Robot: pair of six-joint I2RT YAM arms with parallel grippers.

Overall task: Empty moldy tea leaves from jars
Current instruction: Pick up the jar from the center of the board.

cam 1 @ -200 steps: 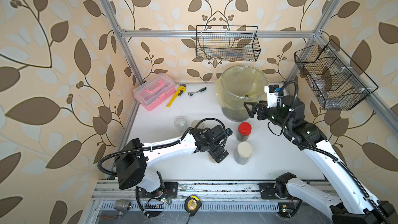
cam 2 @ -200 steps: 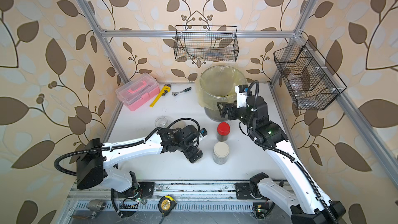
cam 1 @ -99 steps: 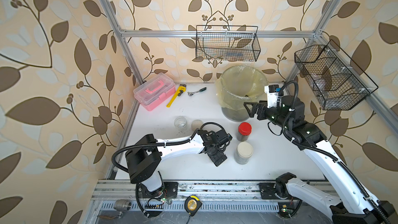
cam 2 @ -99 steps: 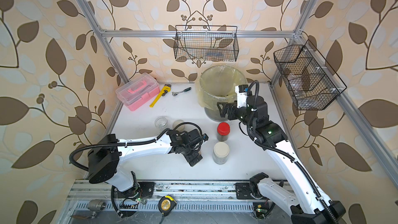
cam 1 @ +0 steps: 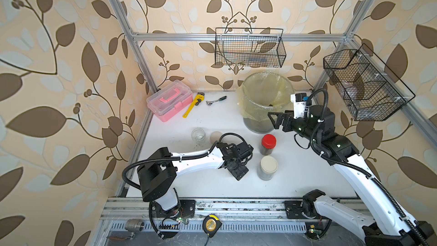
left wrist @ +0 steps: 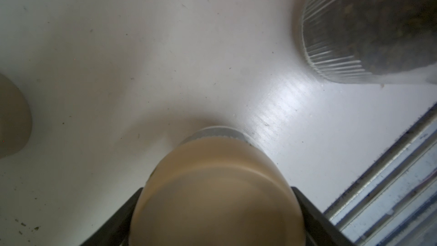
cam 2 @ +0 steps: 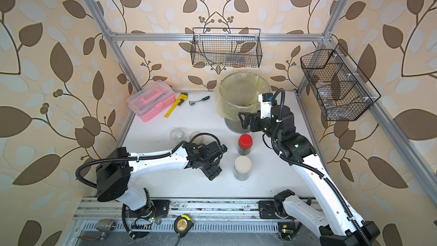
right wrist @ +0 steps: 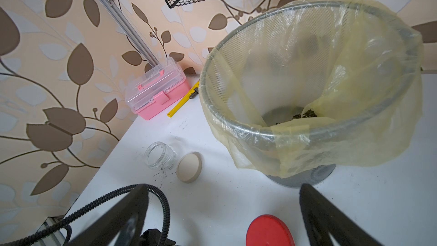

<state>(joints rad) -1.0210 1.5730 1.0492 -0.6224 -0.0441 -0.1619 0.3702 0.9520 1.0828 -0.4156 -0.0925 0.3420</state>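
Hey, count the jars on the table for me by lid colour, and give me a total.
Beige-lidded jars: 2
Red-lidded jar: 1
Open jar, no lid: 1
Total: 4

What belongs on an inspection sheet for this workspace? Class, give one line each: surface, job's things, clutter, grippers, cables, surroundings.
Surface: white table, dark specks by the open jar.
Job's things: open jar empty, its lid beside it; red-lidded jar and beige-lidded jar shut, upright; fourth jar under the left gripper; tea leaves in the bin.
Clutter: toolbox, wrench, ratchet, tape measure.
Grippers: left gripper straddles the fourth jar's lid, contact unclear; right gripper open, empty.
Cables: a hose loops at the left wrist, another at the right.
Surroundings: two wire baskets, leaf-patterned walls.
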